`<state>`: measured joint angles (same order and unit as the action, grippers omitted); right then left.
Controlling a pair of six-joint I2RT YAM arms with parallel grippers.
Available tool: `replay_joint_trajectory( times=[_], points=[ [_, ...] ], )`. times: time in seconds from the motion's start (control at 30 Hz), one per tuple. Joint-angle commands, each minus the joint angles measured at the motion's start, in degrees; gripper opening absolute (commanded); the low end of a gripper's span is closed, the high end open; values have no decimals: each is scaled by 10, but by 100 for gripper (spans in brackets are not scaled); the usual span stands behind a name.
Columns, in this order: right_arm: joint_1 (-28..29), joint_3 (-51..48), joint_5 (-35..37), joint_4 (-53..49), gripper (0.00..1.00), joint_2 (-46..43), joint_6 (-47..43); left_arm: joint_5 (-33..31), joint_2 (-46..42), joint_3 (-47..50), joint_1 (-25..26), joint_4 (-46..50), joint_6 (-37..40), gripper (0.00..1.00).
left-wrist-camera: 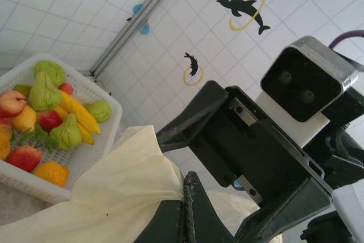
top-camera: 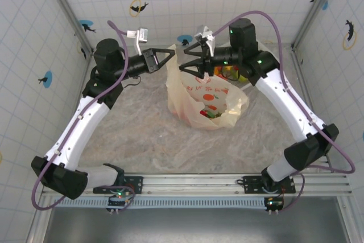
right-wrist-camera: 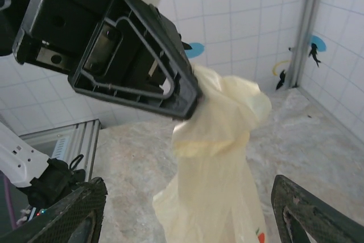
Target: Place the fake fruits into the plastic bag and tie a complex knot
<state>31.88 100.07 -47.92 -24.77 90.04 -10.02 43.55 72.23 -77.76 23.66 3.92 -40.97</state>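
The plastic bag (top-camera: 207,98) sits on the marbled tabletop (top-camera: 142,140) just below and ahead of both grippers. A few fake fruits (top-camera: 211,112) show red and green through its open mouth. Its top is pulled up into a cream-yellow handle bunch (right-wrist-camera: 219,112). The left gripper (top-camera: 172,53) has its jaws clamped tight on that bunch and is holding it up off the table. The right gripper (top-camera: 183,61) sits right across from it, nearly tip to tip, jaws spread wide and gripping nothing. The bag's neck hangs in line with the gap between its fingers (right-wrist-camera: 68,214). Beyond the left gripper's tips there's a white basket (left-wrist-camera: 34,189) with more toy fruit (left-wrist-camera: 48,120): green pears, a banana and some red ones.
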Motion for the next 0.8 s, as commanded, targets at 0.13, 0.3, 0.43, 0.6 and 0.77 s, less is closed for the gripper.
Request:
replay_joint_trajectory(
  times=[0.13, 0.3, 0.43, 0.6, 0.77],
  points=[
    [6, 28, -67, 60, 71, 52, 21, 21, -12, -2, -4, -25, 6, 0],
    [15, 31, -75, 94, 68, 75, 50, 16, -11, -1, -4, -21, 8, 0],
    [26, 23, -81, 97, 63, 79, 55, 13, -11, -1, -4, -20, 11, 0],
    [27, -9, -76, 115, 46, 52, 72, 1, -12, -6, -4, -8, 19, 0],
    [26, -56, -32, 143, 30, 4, 91, -19, -14, -9, -6, 2, 28, 0]
  ],
)
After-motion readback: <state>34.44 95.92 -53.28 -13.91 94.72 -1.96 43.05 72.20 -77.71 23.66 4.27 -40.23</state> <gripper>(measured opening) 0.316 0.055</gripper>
